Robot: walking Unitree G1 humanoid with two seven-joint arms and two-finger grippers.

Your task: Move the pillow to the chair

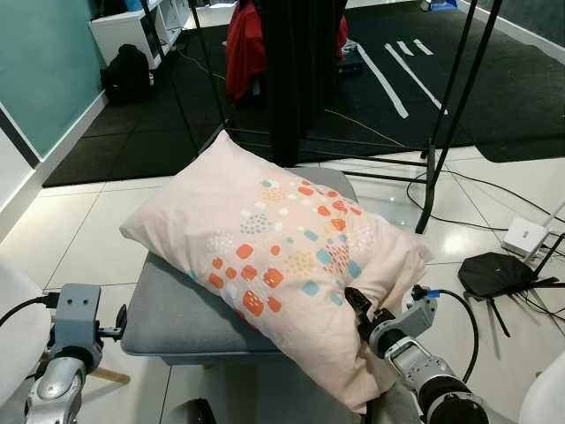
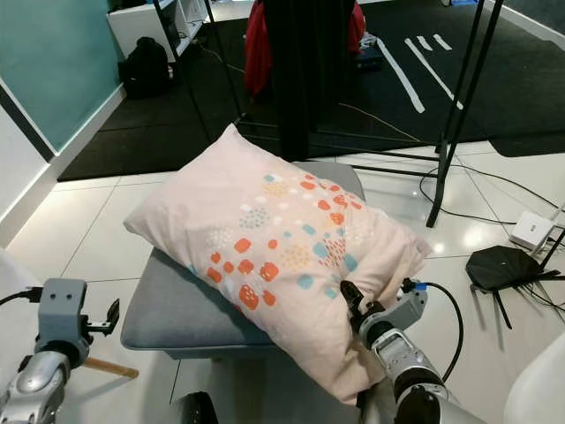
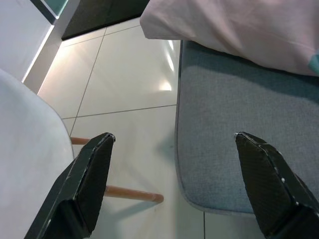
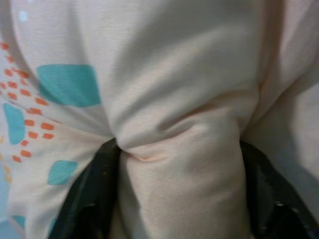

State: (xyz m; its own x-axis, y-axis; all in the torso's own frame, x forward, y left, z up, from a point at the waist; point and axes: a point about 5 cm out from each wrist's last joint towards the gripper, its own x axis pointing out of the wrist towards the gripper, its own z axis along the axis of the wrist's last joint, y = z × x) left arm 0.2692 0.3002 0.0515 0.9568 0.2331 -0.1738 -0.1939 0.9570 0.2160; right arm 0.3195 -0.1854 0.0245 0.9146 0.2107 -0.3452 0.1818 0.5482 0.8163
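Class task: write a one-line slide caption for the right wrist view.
Right gripper pinches a fold of the pink patterned pillow between its black fingers.

Silver jointed arms, black-fingered right tool, black cable looping behind.

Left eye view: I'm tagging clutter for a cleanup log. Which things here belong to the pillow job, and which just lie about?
Job in hand:
pillow
grey chair seat under it
right gripper, pinching the pillow
left gripper, open beside the seat

Lying about:
black backpack
red garment
white router
black stand legs
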